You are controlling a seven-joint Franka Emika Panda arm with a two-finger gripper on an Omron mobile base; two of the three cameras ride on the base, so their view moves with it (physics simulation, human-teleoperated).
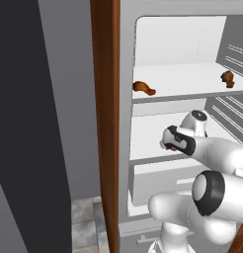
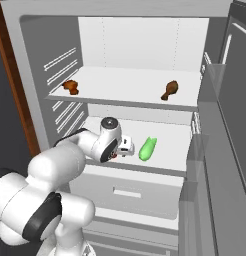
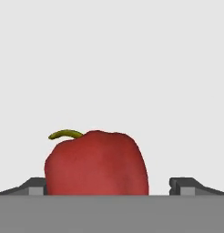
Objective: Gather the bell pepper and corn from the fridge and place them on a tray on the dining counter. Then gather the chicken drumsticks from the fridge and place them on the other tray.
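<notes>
Bell pepper (image 3: 96, 163) between wide-spread gripper (image 3: 111, 185) fingertips

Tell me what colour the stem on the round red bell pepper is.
Yellow-green, a thin curved stem atop the bell pepper, clearest in the hand view.

- My glossy white round-linked arm (image 1: 212, 153) showed dark black joint bands.
- A grey cap topped its wrist.
- Its small dark grey finger tips (image 3: 182, 185) looked blocky.

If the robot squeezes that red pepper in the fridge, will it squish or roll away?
The bell pepper looks plump and smooth, so it probably stays firm but may slip. Its rounded body could roll on the flat white shelf if nudged. The open gripper straddles it, left fingertip close, so closing may push it sideways.
</notes>
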